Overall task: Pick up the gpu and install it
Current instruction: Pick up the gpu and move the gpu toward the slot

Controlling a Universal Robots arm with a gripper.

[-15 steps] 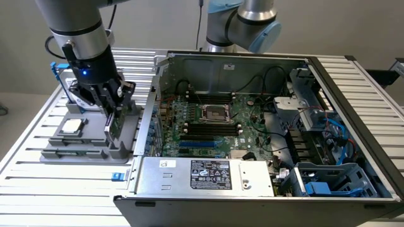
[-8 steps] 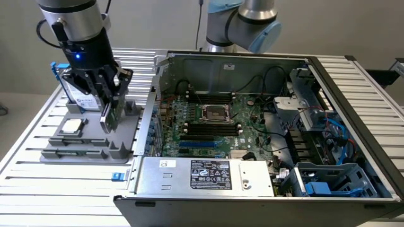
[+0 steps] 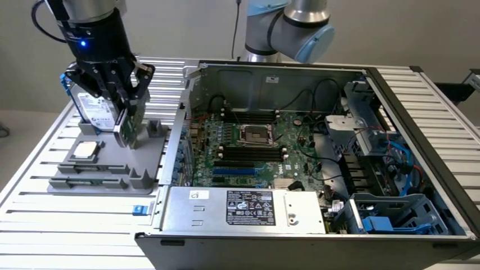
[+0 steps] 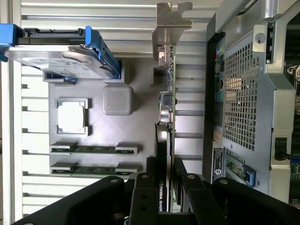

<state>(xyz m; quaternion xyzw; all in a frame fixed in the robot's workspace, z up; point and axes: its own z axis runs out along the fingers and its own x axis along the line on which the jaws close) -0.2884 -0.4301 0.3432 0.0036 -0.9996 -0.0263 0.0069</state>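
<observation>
The gpu [image 3: 128,128] is a thin card standing on edge above the grey holder tray [image 3: 147,163], at the exterior view's left. My gripper [image 3: 126,110] is shut on its upper edge, one black finger on each face. In the wrist view the gpu [image 4: 167,108] shows edge-on between the fingers [image 4: 151,171], with its silver end bracket [image 4: 172,18] at the far end and its black cover against one finger. I cannot tell whether its lower edge is clear of the tray.
On the tray, a silver hard drive [image 3: 96,109] in a blue-handled frame stands beside the card; a square processor chip [image 3: 85,149] and two memory sticks [image 4: 93,150] lie there too. The open computer case [image 3: 180,112] is close at the exterior view's right, with a motherboard [image 3: 255,143] and blue slot [image 3: 236,169].
</observation>
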